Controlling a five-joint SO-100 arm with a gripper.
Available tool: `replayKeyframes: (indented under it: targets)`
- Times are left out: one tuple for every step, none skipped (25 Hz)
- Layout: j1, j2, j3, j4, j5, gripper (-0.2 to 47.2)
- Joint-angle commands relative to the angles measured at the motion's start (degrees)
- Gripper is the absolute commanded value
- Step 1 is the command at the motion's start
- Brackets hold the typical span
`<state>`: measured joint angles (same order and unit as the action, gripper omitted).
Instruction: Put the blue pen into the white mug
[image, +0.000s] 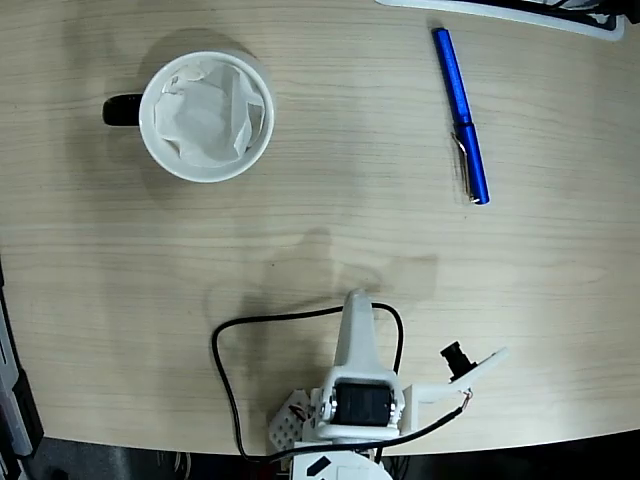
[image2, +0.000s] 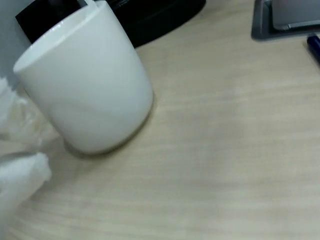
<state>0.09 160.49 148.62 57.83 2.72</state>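
Observation:
In the fixed view the white mug (image: 207, 116) stands upright at the upper left of the wooden table, its black handle pointing left and crumpled white paper inside. The blue pen (image: 461, 115) lies flat at the upper right, with its silver clip near the lower end. My white gripper (image: 357, 302) sits low by the table's near edge, far from both, and looks shut with nothing in it. The wrist view shows the mug (image2: 90, 85) from the side, a blurred white finger (image2: 22, 175) at the lower left, and a blue pen tip (image2: 315, 46) at the right edge.
A black cable (image: 225, 345) loops on the table left of the arm's base. A flat white-edged object (image: 520, 12) lies along the far edge beyond the pen, seen as a grey slab (image2: 285, 22) in the wrist view. A dark object (image2: 155, 17) sits behind the mug.

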Motion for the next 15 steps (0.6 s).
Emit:
replayKeyframes:
  targets:
    - [1.0, -7.5, -8.9, -1.1, 1.8, 0.0]
    - [1.3, -10.3, -11.4, -1.2, 2.3, 0.0]
    - [1.8, -13.4, -14.1, -1.2, 3.1, 0.0]
    - [2.1, -16.3, -16.9, -1.2, 3.6, 0.0]
    - [2.5, -19.3, -19.5, -1.1, 4.2, 0.0]
    - [3.0, -22.3, -22.4, -1.1, 5.2, 0.0]
    - [3.5, -25.6, -25.2, -1.0, 6.2, 0.0]
    - [4.0, -28.7, -27.9, -1.0, 7.4, 0.0]
    - [4.6, -31.6, -30.8, -1.0, 8.6, 0.0]
    - [5.2, -34.6, -33.3, -0.9, 9.8, 0.0]
    - [5.9, -37.5, -35.9, -0.9, 11.2, 0.0]
    - [6.7, -40.3, -38.1, -0.9, 12.6, 0.1]
    - [7.3, -42.9, -40.3, -0.8, 14.1, 0.2]
    - [8.1, -45.7, -42.5, -0.2, 16.1, 2.1]
    - [8.9, -48.6, -44.6, 0.6, 18.3, 4.3]
